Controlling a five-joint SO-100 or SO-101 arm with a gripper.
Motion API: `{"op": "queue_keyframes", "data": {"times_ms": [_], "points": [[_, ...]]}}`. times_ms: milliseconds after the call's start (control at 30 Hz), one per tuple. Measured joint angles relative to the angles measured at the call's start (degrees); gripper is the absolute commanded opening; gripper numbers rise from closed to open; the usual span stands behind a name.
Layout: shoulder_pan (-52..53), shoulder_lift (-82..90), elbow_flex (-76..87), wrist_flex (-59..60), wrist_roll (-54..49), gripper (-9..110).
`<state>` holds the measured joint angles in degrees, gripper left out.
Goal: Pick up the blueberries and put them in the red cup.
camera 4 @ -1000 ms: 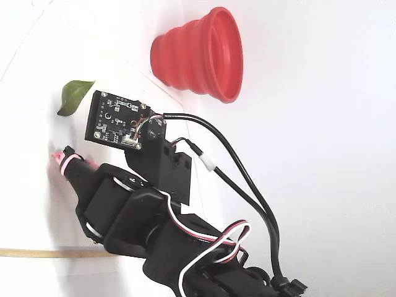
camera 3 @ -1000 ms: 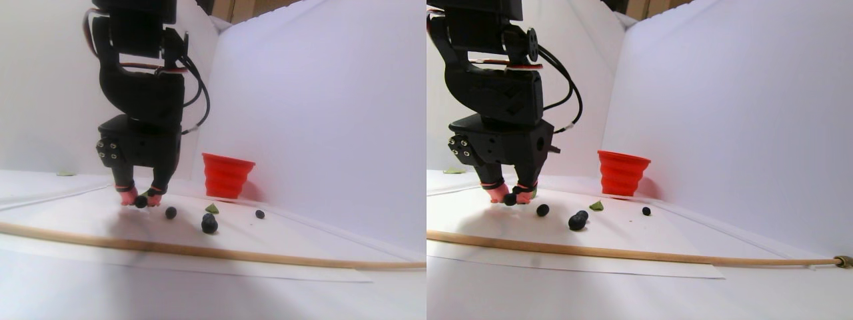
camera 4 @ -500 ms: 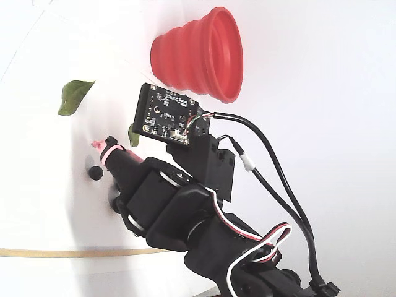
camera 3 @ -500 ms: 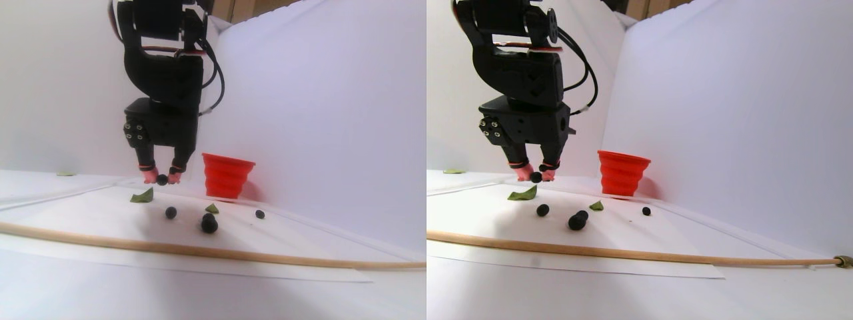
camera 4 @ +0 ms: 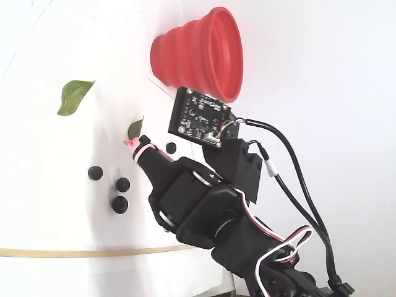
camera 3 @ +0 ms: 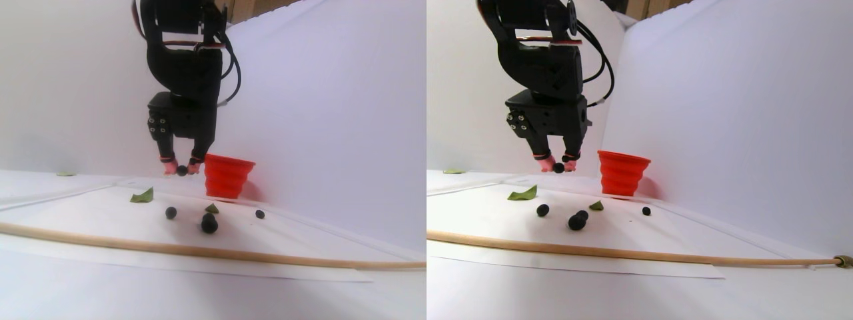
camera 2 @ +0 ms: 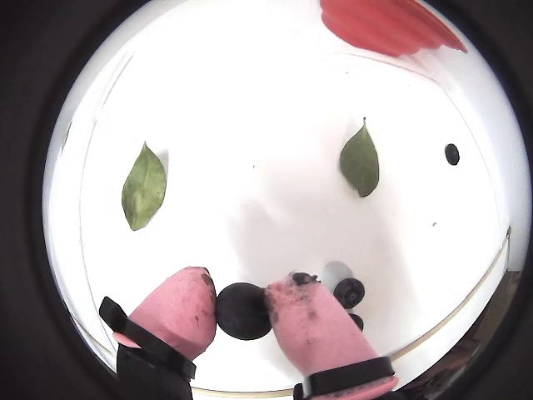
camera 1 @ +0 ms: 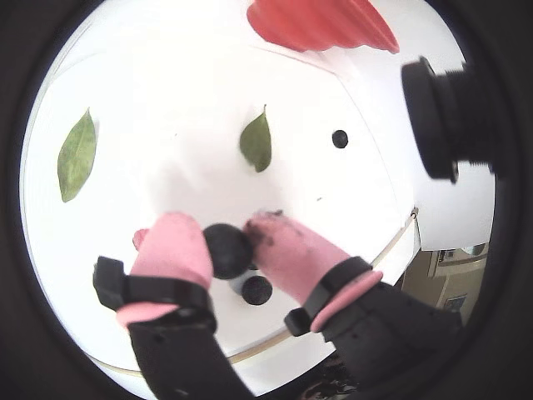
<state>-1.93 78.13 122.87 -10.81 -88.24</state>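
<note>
My gripper (camera 2: 241, 310) squeezes one blueberry (camera 2: 242, 312) between pink fingertips (camera 2: 176, 309), up off table; red cup (camera 3: 227, 176) near, rim beside me; berry round, could slip and roll; other blueberries (camera 4: 119, 194) wait on table.

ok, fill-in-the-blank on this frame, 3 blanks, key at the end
1. The hand is shut on one ____, pinched between its pink fingertips.
2. In the stereo pair view, the held berry hangs just left of the red ____.
3. In both wrist views, ____ green leaves lie on the white sheet.

Missing words: blueberry; cup; two
</note>
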Motion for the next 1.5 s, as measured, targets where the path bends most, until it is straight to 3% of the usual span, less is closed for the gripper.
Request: {"op": "queue_keyframes", "data": {"times_ms": [1500], "points": [[8.5,-3.6,-16.5,0.0,-6.2,12]]}}
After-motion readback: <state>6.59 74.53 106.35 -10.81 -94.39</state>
